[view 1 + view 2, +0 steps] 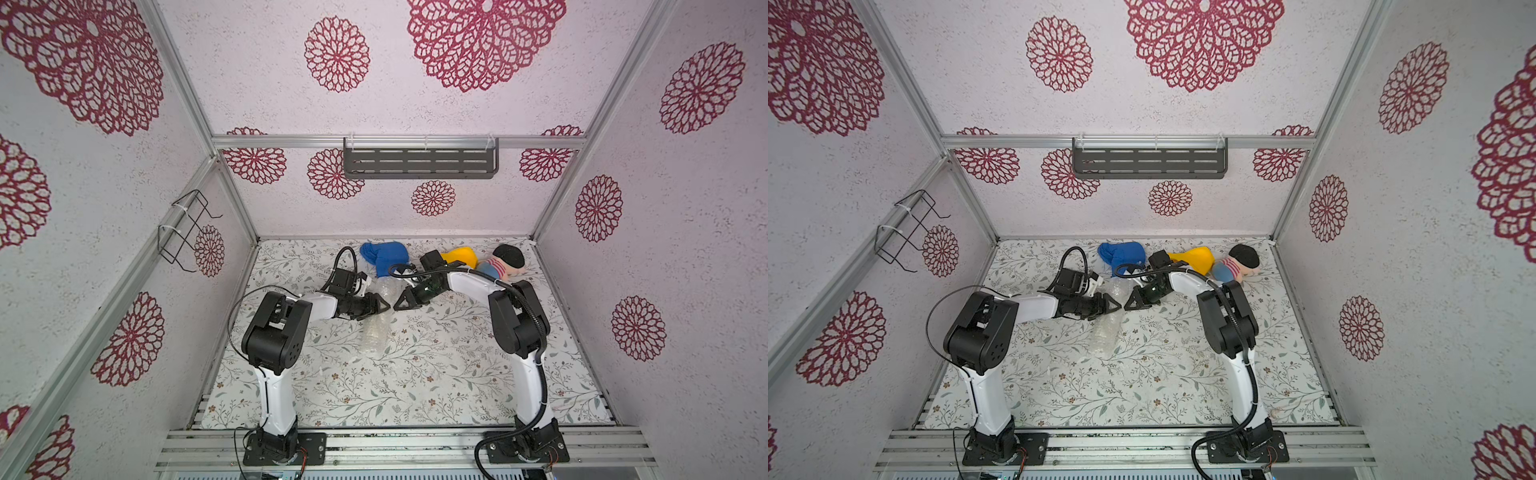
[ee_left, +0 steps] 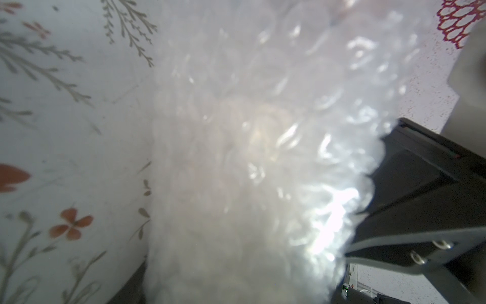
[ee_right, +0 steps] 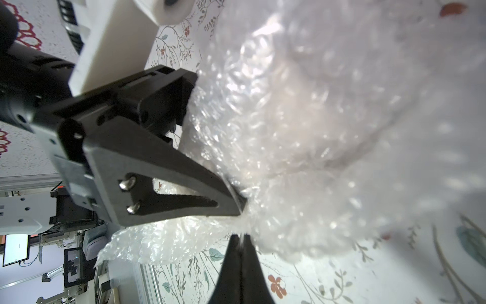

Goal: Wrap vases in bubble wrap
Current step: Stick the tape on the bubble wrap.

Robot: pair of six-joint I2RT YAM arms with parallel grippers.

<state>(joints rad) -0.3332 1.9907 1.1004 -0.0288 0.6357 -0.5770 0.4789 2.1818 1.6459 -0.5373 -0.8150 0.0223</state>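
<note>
Well, in both top views the bubble wrap (image 1: 376, 332) (image 1: 1105, 332) lies as a long, crumpled roll on the flowered table (image 1: 415, 395). It runs from the middle toward the back, where a blue cloth (image 1: 386, 255), a yellow cloth (image 1: 461, 254) and a small doll (image 1: 505, 262) sit along the rear edge. The left gripper (image 1: 387, 307) and right gripper (image 1: 397, 306) come in from either side and meet nose to nose over the far part of the roll, tips almost touching. From up here I cannot tell what the fingers are doing, and the vase cannot be made out. The left wrist view is nearly all wrap (image 2: 236, 158), blurred and shiny, with the black right gripper (image 2: 389, 189) tucked behind its ragged edge; the left arm's own fingers are out of sight. The right wrist view gives what the others do not. There the left gripper (image 3: 243, 206) has its fingers well apart, with wrap between them. The right gripper (image 3: 240, 237) is closed on a thin fold of the same edge just beside it. The vase (image 3: 315, 100) shows only as a pale rounded bulk under the layers.
</note>
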